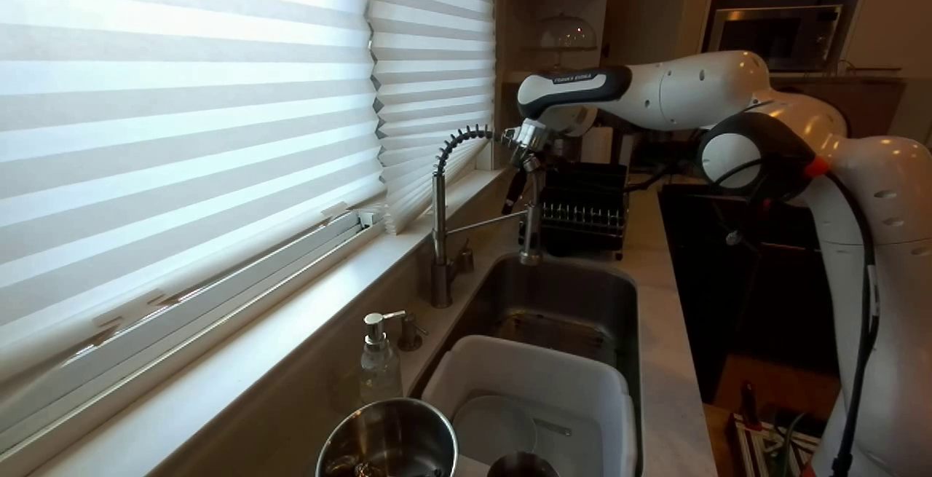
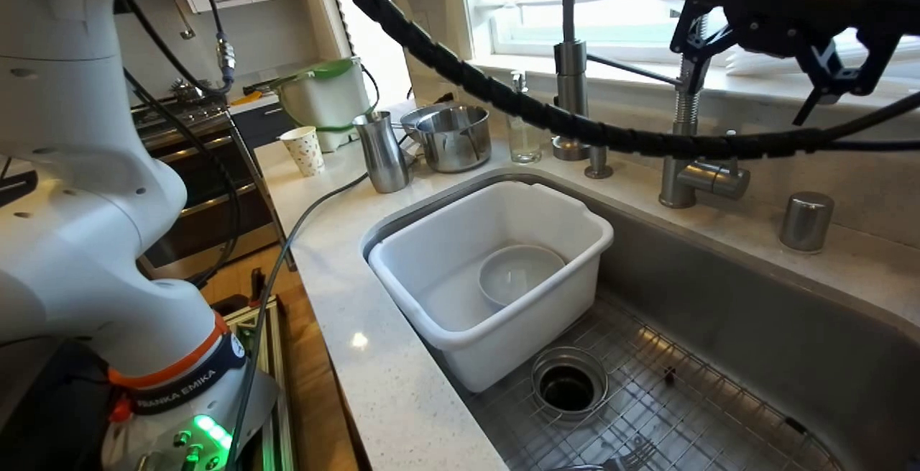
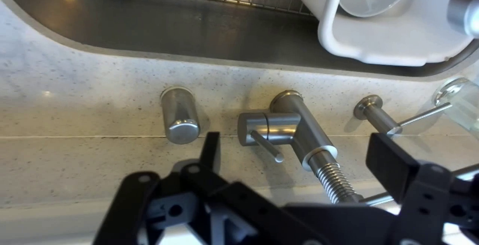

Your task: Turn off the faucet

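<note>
The silver faucet stands behind the sink; its upright stem shows in both exterior views (image 1: 440, 237) (image 2: 683, 115) and its base in the wrist view (image 3: 312, 134). The spray head (image 1: 531, 240) (image 2: 571, 79) hangs down over the sink, and no water stream shows below it. A side handle with a thin upright lever (image 3: 266, 146) sticks out from the base. My gripper (image 3: 295, 138) is open above the handle, with its black fingers apart and nothing between them in contact. In an exterior view the gripper (image 2: 747, 97) is beside the stem, above the handle.
A white basin (image 2: 496, 313) holding a bowl sits in the sink (image 2: 719, 291). A metal cylinder (image 2: 806, 221), a soap dispenser pump (image 3: 378, 116) and a glass soap bottle (image 1: 379, 360) flank the faucet. A dish rack (image 1: 582, 204) and window blinds (image 1: 429, 62) are close to the arm.
</note>
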